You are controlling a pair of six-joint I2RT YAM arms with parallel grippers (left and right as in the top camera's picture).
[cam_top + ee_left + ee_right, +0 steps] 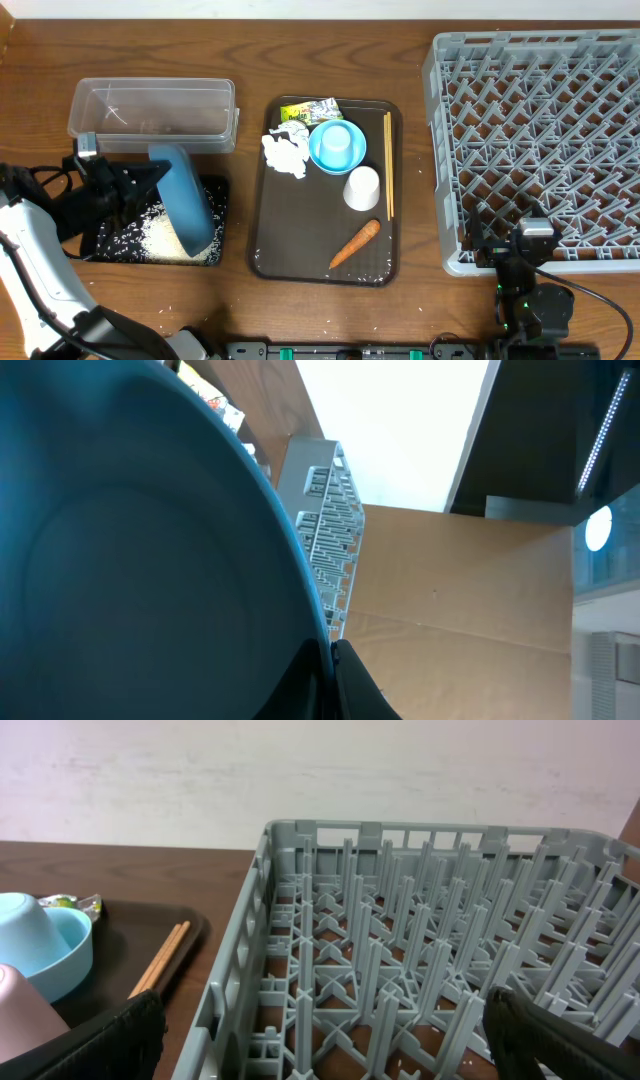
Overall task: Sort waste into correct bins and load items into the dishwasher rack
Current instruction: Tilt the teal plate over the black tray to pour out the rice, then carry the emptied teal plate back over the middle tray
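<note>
Tipping step, as judged: large dark blue bowl (185,205) stands on edge over the black tray (222,186), with rice (165,236) heaped under its lower rim. The bowl's span runs 11 to 5 o'clock. Left gripper (150,183) is clenched on the bowl's rim from 9 o'clock, forearm level. Dishwasher rack (432,120) lies at 3 o'clock, well apart, beyond the brown tray (256,215). Right gripper (533,228) is released and empty, at the rack's near-left corner.
</note>
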